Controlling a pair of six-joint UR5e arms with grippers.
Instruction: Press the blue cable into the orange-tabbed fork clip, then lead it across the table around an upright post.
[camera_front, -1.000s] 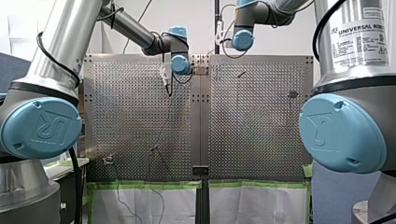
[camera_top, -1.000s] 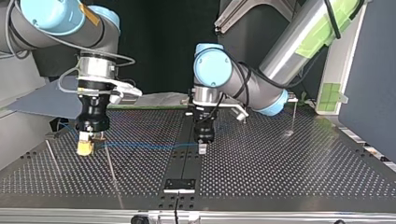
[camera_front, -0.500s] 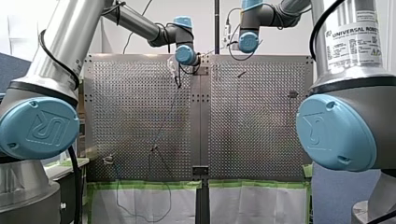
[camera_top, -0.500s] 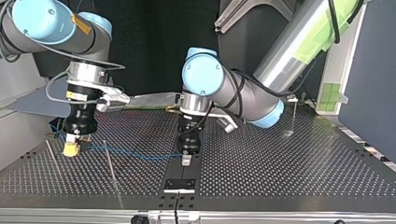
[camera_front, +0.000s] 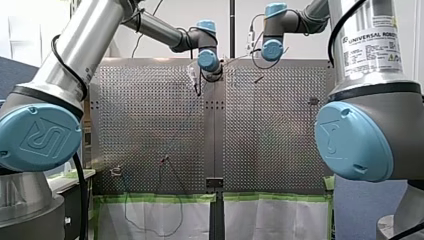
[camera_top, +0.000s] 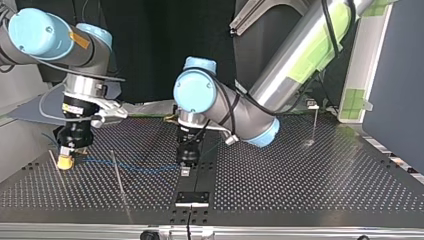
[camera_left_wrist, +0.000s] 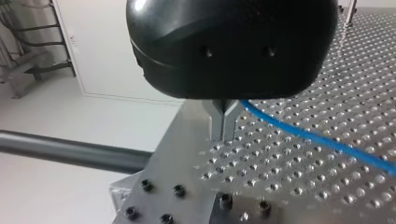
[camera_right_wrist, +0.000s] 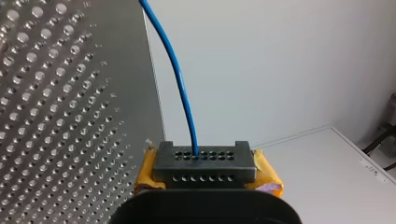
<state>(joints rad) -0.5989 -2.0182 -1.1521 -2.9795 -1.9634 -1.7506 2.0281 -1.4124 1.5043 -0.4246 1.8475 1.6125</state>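
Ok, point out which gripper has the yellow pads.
My right gripper, at the top view's left; my left gripper, holding the blue cable mid-table, has plain metal fingers.

**A:** What sort of place is this, a workshop or a factory floor?

**B:** Robotics lab, I'd say. There are big silver robot arms (camera_front: 95, 35) with blue joint caps, and one has a "UNIVERSAL ROBOTS" label (camera_front: 372, 47). They stand either side of a perforated metal table (camera_front: 140, 115).

**A:** Couldn't that be a factory though?

**B:** Looks more like a test bench to me. There's green tape (camera_front: 150, 198) along the table edge with a white sheet (camera_front: 150, 220) hanging under it. The walls (camera_right_wrist: 280, 70) are plain white and there's a dark backdrop (camera_top: 150, 50) behind. On the table top there's a thin blue cable (camera_left_wrist: 303, 134), a few skinny upright posts (camera_top: 316, 122) and some black screws (camera_left_wrist: 177, 189).
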